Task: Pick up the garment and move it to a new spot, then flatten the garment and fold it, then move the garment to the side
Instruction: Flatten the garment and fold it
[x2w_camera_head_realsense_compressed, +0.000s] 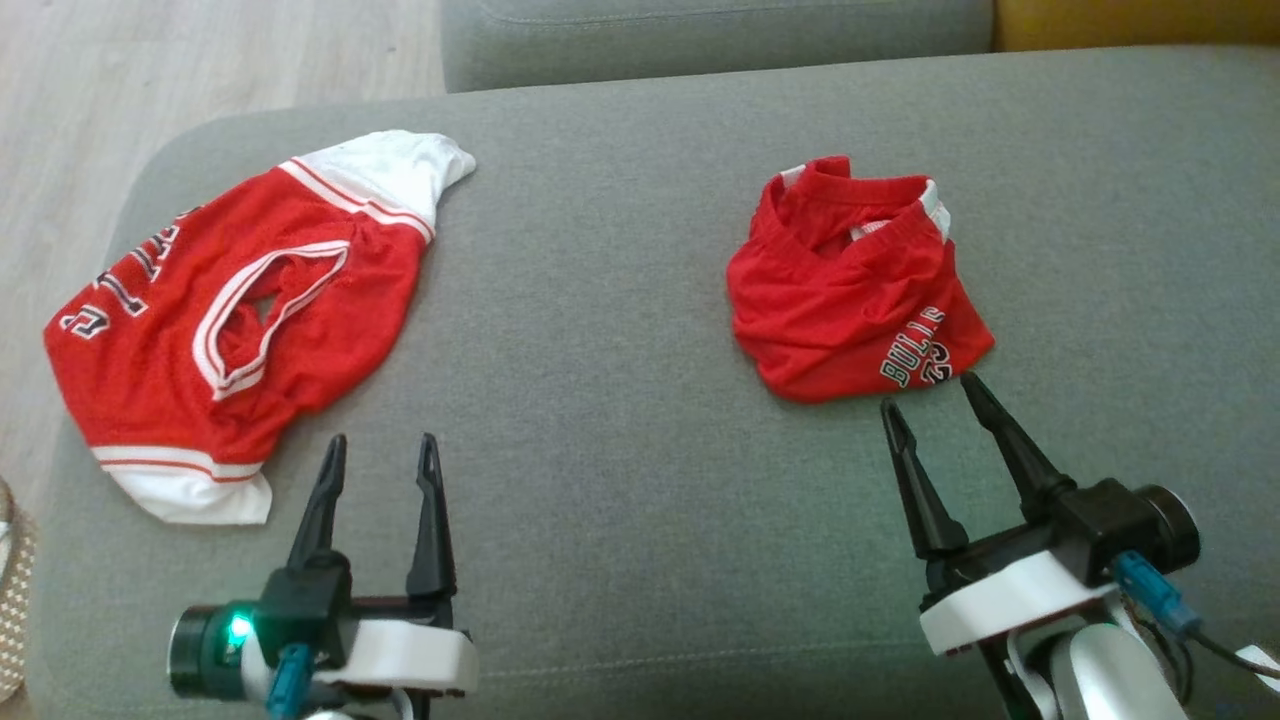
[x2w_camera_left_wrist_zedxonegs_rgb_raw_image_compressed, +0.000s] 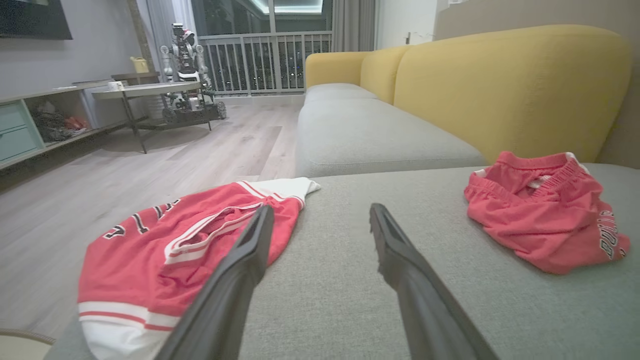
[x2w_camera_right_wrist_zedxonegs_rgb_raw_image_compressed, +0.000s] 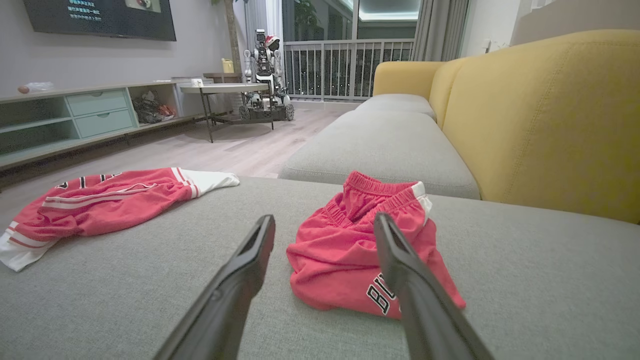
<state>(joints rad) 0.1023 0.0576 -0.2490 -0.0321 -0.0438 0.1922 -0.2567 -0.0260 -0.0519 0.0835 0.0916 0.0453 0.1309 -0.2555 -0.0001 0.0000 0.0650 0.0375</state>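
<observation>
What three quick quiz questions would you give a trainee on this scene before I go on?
1. Fill in: the red jersey and the crumpled red shorts both lie on a grey sofa ____.
2. True or false: the right tool is shut on the shorts.
3. Which garment lies closer to the left tool? A) the jersey B) the shorts

Key:
1. cushion
2. False: its jaws stand open, just short of the shorts' near edge.
3. A
</observation>
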